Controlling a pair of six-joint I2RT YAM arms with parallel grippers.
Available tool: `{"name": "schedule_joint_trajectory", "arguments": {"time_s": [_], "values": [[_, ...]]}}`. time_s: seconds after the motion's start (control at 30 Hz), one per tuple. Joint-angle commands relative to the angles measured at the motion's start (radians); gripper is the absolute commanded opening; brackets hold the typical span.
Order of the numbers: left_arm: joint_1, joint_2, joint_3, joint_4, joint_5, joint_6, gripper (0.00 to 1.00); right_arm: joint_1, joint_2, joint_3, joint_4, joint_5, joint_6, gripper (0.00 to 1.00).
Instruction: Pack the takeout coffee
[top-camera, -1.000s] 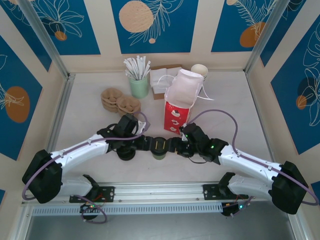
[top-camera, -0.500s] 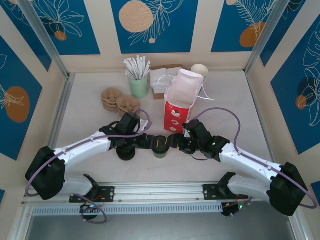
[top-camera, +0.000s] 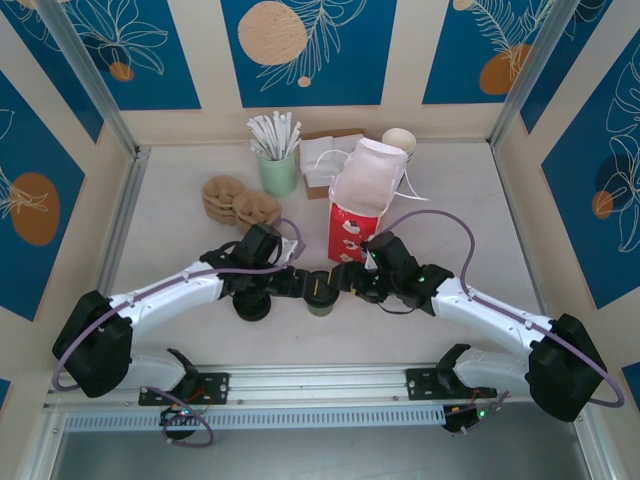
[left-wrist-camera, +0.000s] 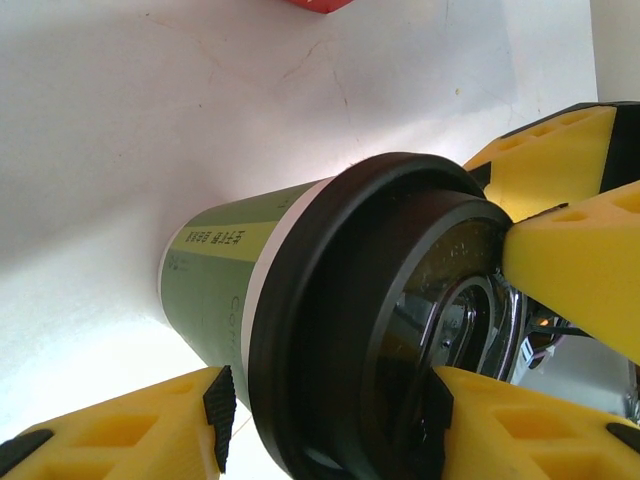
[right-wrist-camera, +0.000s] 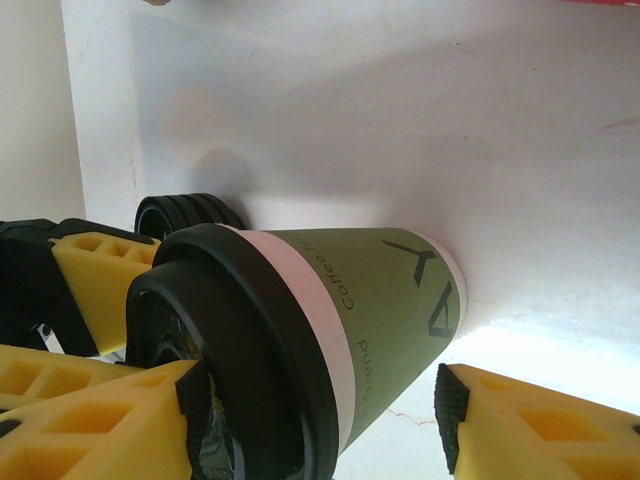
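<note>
The takeout coffee (top-camera: 320, 292) is a green-sided paper cup with a black lid (left-wrist-camera: 400, 330), standing on the table just in front of the red-and-white paper bag (top-camera: 356, 212). My left gripper (top-camera: 298, 285) reaches it from the left and my right gripper (top-camera: 343, 281) from the right. In the left wrist view, the left gripper (left-wrist-camera: 328, 402) is open across the lid. One pad lies on the lid's top and the other stands a sliver off the rim. The right gripper (right-wrist-camera: 320, 395) is open too. One of its pads is on the lid top, and the other is apart from the cup (right-wrist-camera: 390, 300) near its base.
A stack of loose black lids (top-camera: 252, 305) sits left of the cup, under the left wrist. Farther back are brown pulp trays (top-camera: 240, 203), a green holder of straws (top-camera: 278, 165), a napkin box (top-camera: 325, 160) and stacked cream cups (top-camera: 398, 142). Walls enclose three sides.
The right gripper has moved slightly farther back at the cup's lid. The left gripper has narrowed a little and stayed at the cup. The cup has not moved.
</note>
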Motion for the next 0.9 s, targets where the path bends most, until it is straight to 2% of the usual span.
{"name": "schedule_joint_trajectory", "arguments": {"time_s": [0.0,0.5,0.87], "values": [[-0.007,0.024,0.024,-0.044,-0.012,0.029,0.53,-0.002,0.015,-0.002,-0.023,0.007,-0.003,0.63],[-0.006,0.062,-0.062,0.036,-0.008,-0.004,0.47,-0.010,0.082,-0.016,-0.062,0.022,0.022,0.60],[-0.007,0.022,-0.144,0.084,0.000,-0.031,0.47,0.002,0.073,-0.023,-0.052,0.020,0.029,0.60]]}}
